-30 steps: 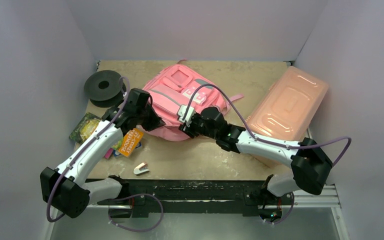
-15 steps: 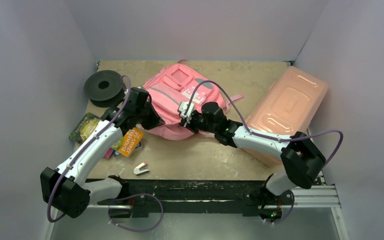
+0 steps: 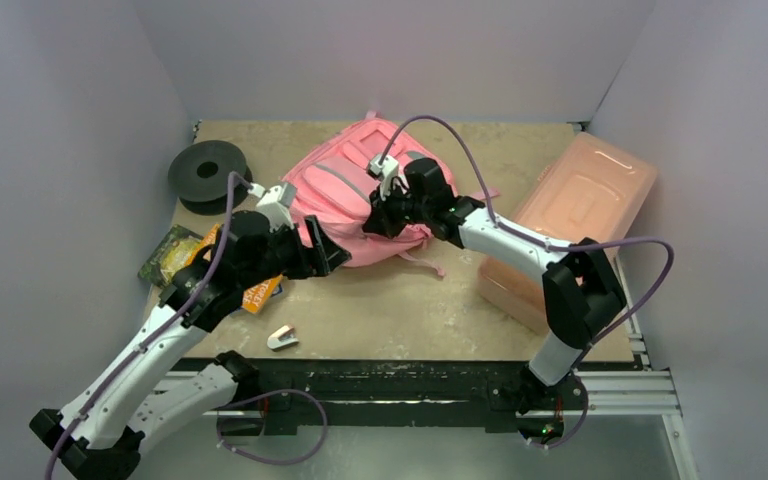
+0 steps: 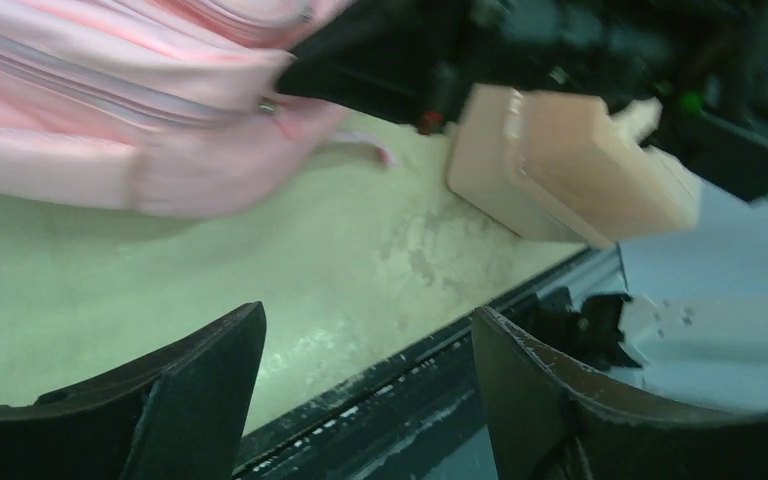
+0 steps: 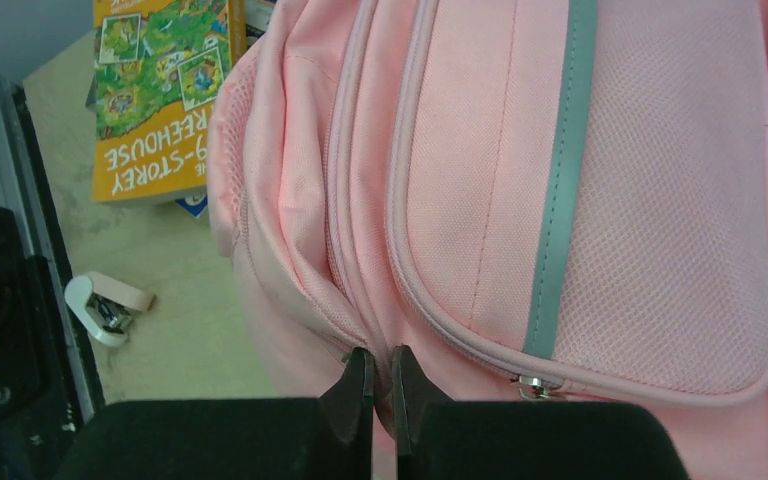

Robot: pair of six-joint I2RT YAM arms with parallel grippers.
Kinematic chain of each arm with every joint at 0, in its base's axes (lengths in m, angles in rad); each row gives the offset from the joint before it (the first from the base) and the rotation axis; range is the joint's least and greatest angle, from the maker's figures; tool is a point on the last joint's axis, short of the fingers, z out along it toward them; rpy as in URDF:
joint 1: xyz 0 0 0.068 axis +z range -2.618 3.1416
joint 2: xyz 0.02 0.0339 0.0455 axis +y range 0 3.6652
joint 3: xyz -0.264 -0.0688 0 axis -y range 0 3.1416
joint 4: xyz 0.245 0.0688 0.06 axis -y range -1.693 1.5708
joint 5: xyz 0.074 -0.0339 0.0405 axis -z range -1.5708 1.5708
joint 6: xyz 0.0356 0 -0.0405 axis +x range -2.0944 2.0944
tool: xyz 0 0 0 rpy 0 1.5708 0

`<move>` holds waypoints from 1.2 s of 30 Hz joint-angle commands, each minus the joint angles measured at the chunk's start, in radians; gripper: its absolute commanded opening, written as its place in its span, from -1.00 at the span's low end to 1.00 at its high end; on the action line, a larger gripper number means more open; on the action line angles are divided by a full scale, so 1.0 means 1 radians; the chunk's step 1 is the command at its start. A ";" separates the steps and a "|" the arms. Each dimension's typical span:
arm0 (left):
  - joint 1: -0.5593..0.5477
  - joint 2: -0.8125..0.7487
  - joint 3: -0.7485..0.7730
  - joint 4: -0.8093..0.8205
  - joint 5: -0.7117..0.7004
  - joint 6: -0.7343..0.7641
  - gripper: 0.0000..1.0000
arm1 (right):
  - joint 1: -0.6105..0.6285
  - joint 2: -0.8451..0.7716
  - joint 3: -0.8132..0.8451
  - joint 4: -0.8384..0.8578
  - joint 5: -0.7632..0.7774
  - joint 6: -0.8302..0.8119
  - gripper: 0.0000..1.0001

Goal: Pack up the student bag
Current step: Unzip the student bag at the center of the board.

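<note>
Lying front-up on the table point(image 3: 410, 310), in the middle toward its far edge, the bag point(image 3: 345, 185) is sitting between your two arms; your right jaws are pressing onto its near side, closed almost tip to tip and pinching the fabric at a zip seam left of the grey stripe; the right wrist view is showing a silver zip pull point(image 5: 530, 385) just beside those tips. Your left jaws are hanging wide apart just off the bag's near left edge, holding nothing; the left wrist view is showing bare table between them and the bag's pink bulk beyond. You are also looking at a salmon box point(image 3: 575, 215) lying to the right of the bag, near it but apart; a black spool point(image 3: 208, 172) is sitting at the far left corner; an orange book point(image 3: 263, 288) is lying partly under your left arm, with a green item point(image 3: 165, 255) just beside it at the left edge; a white stapler point(image 3: 281, 338) is resting near the front edge, well apart from the bag.
</note>
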 commanded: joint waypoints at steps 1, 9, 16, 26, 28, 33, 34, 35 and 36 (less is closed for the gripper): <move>-0.197 0.003 -0.036 0.131 -0.107 -0.046 0.44 | -0.007 0.025 0.144 -0.178 -0.016 0.231 -1.00; -0.318 0.212 -0.043 0.207 -0.371 -0.251 -0.08 | -0.009 0.022 0.219 -0.279 0.025 0.445 -1.00; -0.344 0.278 -0.071 0.313 -0.536 -0.235 -0.16 | -0.010 -0.009 0.196 -0.240 0.012 0.561 -1.00; -0.358 0.406 -0.063 0.315 -0.618 -0.256 -0.40 | -0.009 -0.031 0.198 -0.236 0.041 0.566 -1.00; -0.358 0.419 -0.062 0.324 -0.629 -0.252 -0.40 | -0.009 -0.031 0.197 -0.238 0.042 0.564 -1.00; -0.359 0.463 -0.035 0.336 -0.631 -0.249 -0.40 | -0.009 -0.034 0.186 -0.237 0.050 0.560 -1.00; -0.358 0.473 -0.028 0.336 -0.632 -0.247 -0.39 | -0.009 -0.035 0.184 -0.239 0.053 0.559 -1.00; -0.358 0.480 -0.022 0.335 -0.633 -0.248 -0.40 | -0.009 -0.035 0.183 -0.239 0.052 0.559 -1.00; -0.358 0.488 -0.015 0.333 -0.637 -0.246 -0.40 | -0.009 -0.036 0.183 -0.239 0.049 0.559 -1.00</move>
